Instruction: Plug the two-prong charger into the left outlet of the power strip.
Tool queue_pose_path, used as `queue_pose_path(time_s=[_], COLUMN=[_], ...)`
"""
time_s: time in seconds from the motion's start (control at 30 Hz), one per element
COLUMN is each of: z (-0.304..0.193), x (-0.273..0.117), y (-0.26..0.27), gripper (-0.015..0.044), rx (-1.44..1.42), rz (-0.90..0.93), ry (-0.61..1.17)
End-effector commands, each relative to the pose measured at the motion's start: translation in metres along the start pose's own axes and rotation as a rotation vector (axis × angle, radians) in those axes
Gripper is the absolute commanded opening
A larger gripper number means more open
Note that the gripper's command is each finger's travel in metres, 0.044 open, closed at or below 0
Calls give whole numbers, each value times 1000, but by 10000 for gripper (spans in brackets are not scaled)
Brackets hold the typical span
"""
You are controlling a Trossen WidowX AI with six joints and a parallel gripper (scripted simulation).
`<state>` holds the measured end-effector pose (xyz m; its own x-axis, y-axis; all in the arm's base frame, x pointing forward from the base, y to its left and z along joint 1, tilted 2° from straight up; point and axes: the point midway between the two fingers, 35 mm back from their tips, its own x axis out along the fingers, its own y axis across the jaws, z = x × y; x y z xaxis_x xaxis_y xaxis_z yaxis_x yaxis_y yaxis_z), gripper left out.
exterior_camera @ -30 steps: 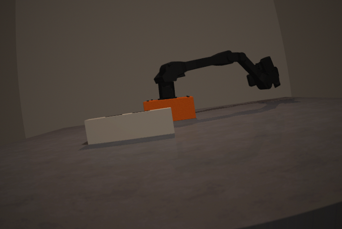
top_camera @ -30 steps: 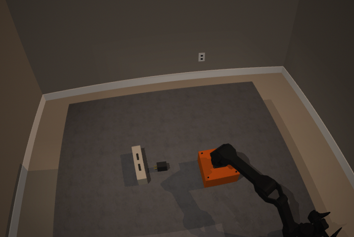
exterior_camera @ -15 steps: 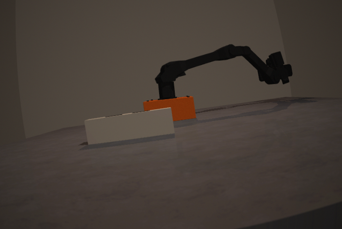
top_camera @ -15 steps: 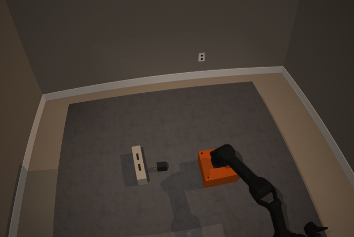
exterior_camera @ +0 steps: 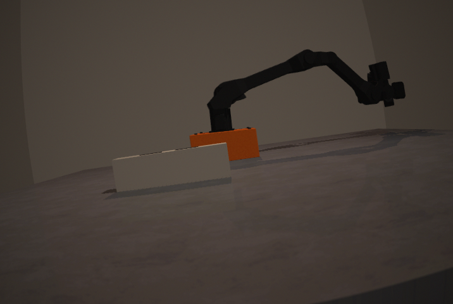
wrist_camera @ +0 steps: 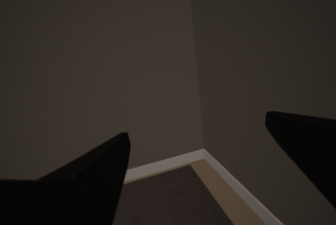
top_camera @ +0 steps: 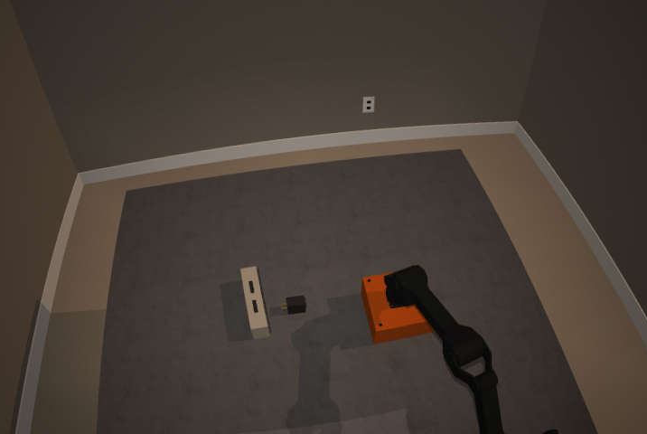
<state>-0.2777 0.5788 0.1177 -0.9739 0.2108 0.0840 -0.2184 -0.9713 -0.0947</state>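
Observation:
A small black charger (top_camera: 295, 304) lies on the dark mat in the top view, its two brass prongs pointing left toward the power strip. The cream power strip (top_camera: 260, 320) (exterior_camera: 171, 169) stands just left of it, with two dark outlets on its top face. A gap separates prongs and strip. In the exterior view the charger is not visible. My gripper (wrist_camera: 196, 128) is open and empty, its two black fingers wide apart in the wrist view. It is raised, far from the charger and strip, facing a room corner. In the top view it is almost wholly below the frame.
The orange base block (top_camera: 401, 327) (exterior_camera: 244, 145) carries the arm, right of the charger in the top view. The black arm (top_camera: 439, 316) (exterior_camera: 270, 73) reaches away from the strip. Walls with a pale baseboard (top_camera: 283, 145) (wrist_camera: 168, 164) surround the mat. A wall outlet (top_camera: 368, 104) is at the back.

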Motion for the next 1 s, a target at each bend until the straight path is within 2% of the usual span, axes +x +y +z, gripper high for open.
queue_pose_path(time_s=[0.0, 0.97], z=[-2, 11], x=[-22, -217], y=[-18, -111], gripper=[440, 440], rx=[28, 221], rz=[-69, -575], ry=[23, 155])
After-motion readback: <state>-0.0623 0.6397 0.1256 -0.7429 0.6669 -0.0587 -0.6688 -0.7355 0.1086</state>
